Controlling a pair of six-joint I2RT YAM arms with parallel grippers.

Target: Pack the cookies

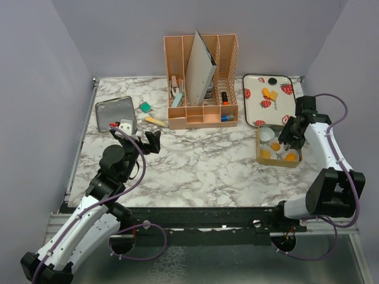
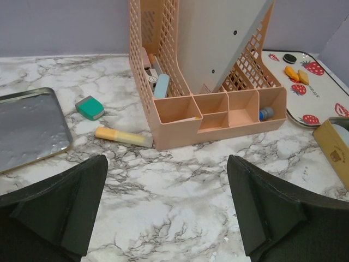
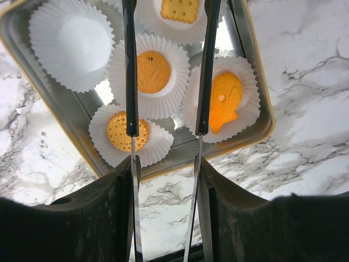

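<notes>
Several orange-yellow cookies lie in white paper cups inside a gold-rimmed tin [image 3: 256, 71]: a round one [image 3: 152, 71], a dotted round one [image 3: 127, 131], a fish-shaped one [image 3: 225, 101] and a square one [image 3: 180, 10]. One cup [image 3: 73, 41] is empty. Two more cookies [image 1: 269, 93] lie on the strawberry-print tray [image 1: 254, 109]; they also show in the left wrist view [image 2: 294, 73]. My right gripper [image 3: 166, 169] hovers over the tin [image 1: 278, 161], shut on metal tongs [image 3: 130, 82] whose blades stand apart with nothing between them. My left gripper [image 2: 166, 218] is open and empty above the marble table.
A peach desk organizer [image 1: 201, 89] stands at the back middle. A silver tray [image 1: 115, 112], a teal eraser [image 1: 145, 107] and a yellow marker [image 1: 155, 120] lie at the back left. A black round item [image 1: 272, 81] sits at the far end of the strawberry tray.
</notes>
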